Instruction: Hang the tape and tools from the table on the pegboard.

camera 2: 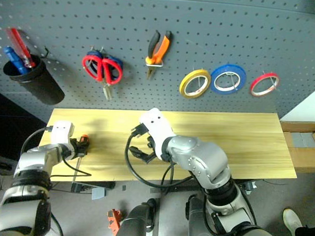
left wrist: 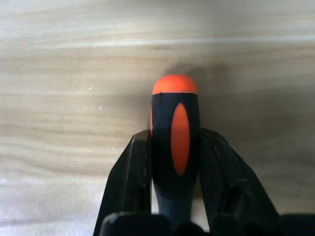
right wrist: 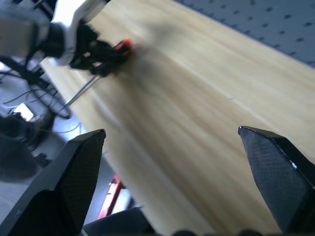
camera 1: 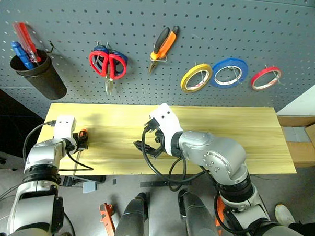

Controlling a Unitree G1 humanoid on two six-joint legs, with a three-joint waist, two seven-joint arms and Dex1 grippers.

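Your left tool has its two black fingers closed on the handle of the screwdriver, which lies on the tabletop near its left end, shaft running back over the front edge toward you. The orange cap of the handle pokes out past the fingertips, so the hold sits low on the handle, not at its middle.

Your right tool hangs wide open over the middle of the tabletop, holding nothing.

Above the tabletop, the pegboard already carries the red-handled scissors, the pliers and the yellow tape; the screwdriver looks like the last item to go up.

Watch these as you lift:
- The handle is round and smooth, so it may twist or slide between the fingers once the shaft's weight comes off the tabletop.
- The long shaft trails behind the hand. It could catch the tabletop's front edge or the cable near your left wrist.
- Swinging up toward the black cup on the pegboard, the shaft may knock the tools already standing in it.
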